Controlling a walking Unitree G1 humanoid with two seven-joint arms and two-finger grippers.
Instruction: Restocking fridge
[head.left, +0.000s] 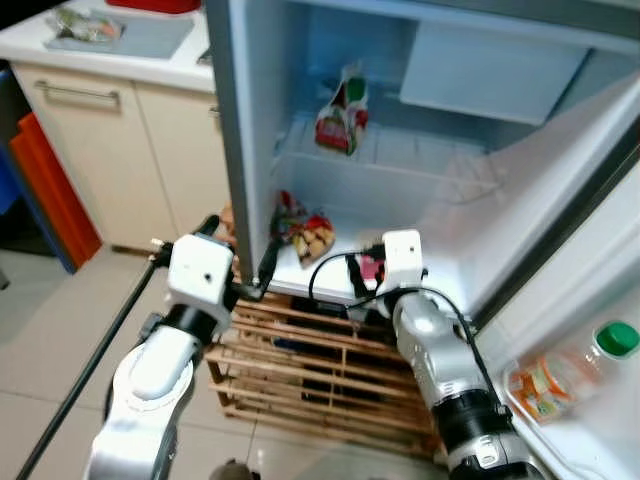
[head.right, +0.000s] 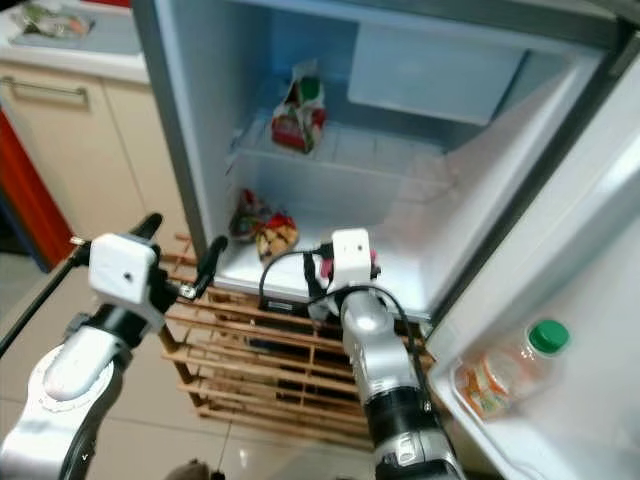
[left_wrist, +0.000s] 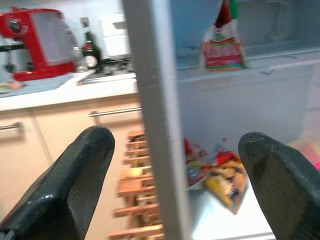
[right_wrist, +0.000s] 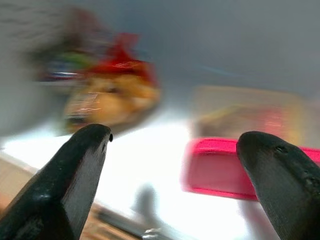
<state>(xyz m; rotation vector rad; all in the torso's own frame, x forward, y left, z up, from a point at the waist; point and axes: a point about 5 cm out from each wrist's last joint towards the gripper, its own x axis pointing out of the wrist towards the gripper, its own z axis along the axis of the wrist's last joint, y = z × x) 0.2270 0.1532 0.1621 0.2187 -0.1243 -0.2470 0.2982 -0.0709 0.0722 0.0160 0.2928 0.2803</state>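
Observation:
The fridge stands open. A red and green bag is on its upper shelf, and colourful snack bags lie at the left of the lower shelf. A pink container rests on that lower shelf near the front edge. My right gripper is open at the shelf edge, with the pink container just ahead of its fingers and nothing held. My left gripper is open beside the fridge's left wall, one finger on each side of the wall's front edge, also holding nothing.
A bottle with a green cap lies in the door shelf at the right. A wooden rack stands on the floor under the fridge. A counter with cabinets is at the left, with a red appliance on it.

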